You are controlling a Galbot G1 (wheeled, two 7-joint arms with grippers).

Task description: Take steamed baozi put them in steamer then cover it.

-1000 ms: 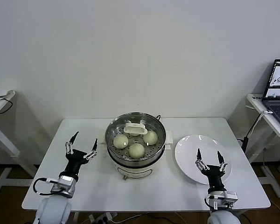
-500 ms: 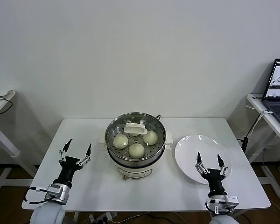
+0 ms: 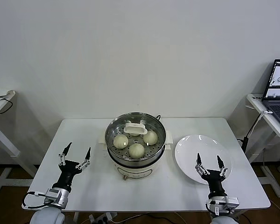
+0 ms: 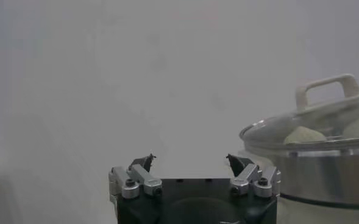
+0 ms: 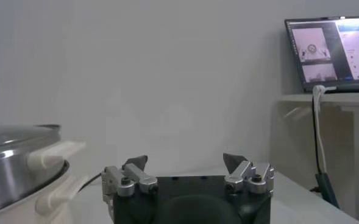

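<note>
The steel steamer (image 3: 136, 161) stands at the middle of the white table (image 3: 98, 186) on its white base. The clear glass cover with its white handle (image 3: 135, 128) sits on it. Three cream baozi (image 3: 136, 150) show through the glass; a fourth is hidden under the handle. In the left wrist view the steamer (image 4: 313, 176) and cover handle (image 4: 327, 90) show off to the side. My left gripper (image 3: 75, 157) is open and empty, left of the steamer. My right gripper (image 3: 208, 165) is open and empty over the near edge of the white plate (image 3: 191, 151).
The white plate is empty, right of the steamer. A side table with a laptop (image 3: 279, 88) stands at the far right, with a cable (image 3: 252, 130) hanging from it. Another table edge (image 3: 0, 100) is at the far left. The steamer also shows in the right wrist view (image 5: 14, 170).
My left gripper has drawn back from the steamer toward the table's front left. My right gripper has dropped back slightly toward the front edge. The steamer and cover have not moved.
</note>
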